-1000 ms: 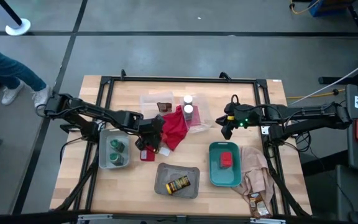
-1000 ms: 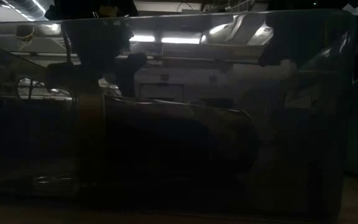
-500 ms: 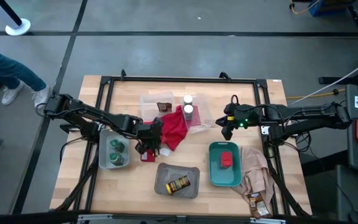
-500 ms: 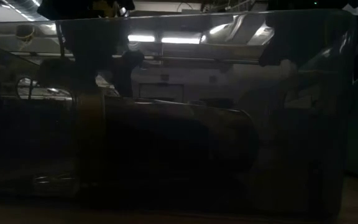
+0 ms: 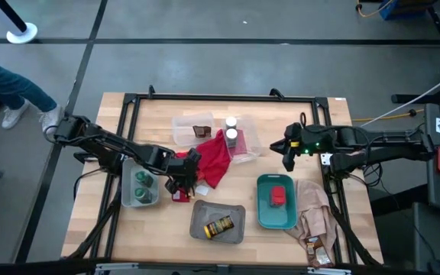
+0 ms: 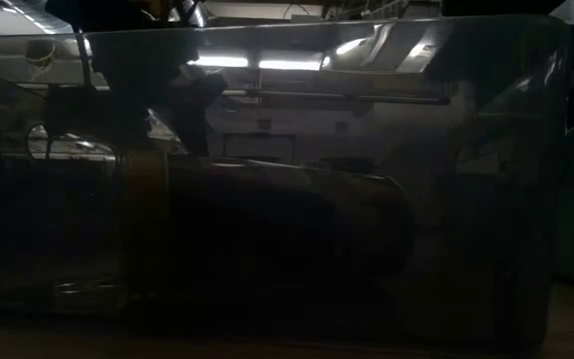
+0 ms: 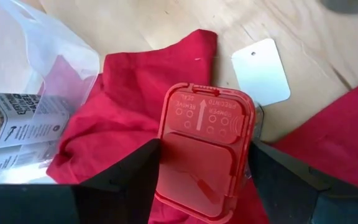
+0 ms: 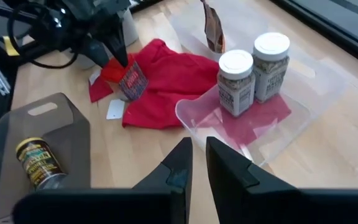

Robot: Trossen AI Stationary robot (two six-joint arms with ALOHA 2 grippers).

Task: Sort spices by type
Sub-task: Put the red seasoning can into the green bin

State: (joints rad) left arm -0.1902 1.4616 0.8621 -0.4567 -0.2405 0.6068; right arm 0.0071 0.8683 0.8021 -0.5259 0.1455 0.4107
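Clamped across its two long sides, the small red tin [image 7: 204, 152] sits between the fingers of the left gripper [image 7: 201, 168], lid toward the wrist camera, lifted a little off the red cloth [image 5: 214, 159] it seems to have been lying on. That side-on hold looks chosen to keep the flat tin from twisting while it travels. The right gripper [image 8: 194, 163] hangs above the middle of the table with its fingers drawn nearly together and nothing between them, waiting clear of the left arm.

From where I stand the sorting looks well along. Another red tin [image 5: 279, 197] already lies in the teal tray [image 5: 264, 215], so I would guess the held one belongs beside it. Two green-lidded jars [image 5: 142, 186] share the grey tray [image 5: 127, 200] at the left, the yellow-labelled jar [image 5: 220, 226] lies alone in the near grey tray [image 5: 200, 229], and two white-capped bottles [image 8: 253, 73] stand in the clear tray [image 8: 319, 93] whose corner rests on the cloth. A brown packet [image 5: 202, 131] sits in the far clear tray; more packets [image 5: 317, 250] lie by the beige cloth [image 5: 312, 206].
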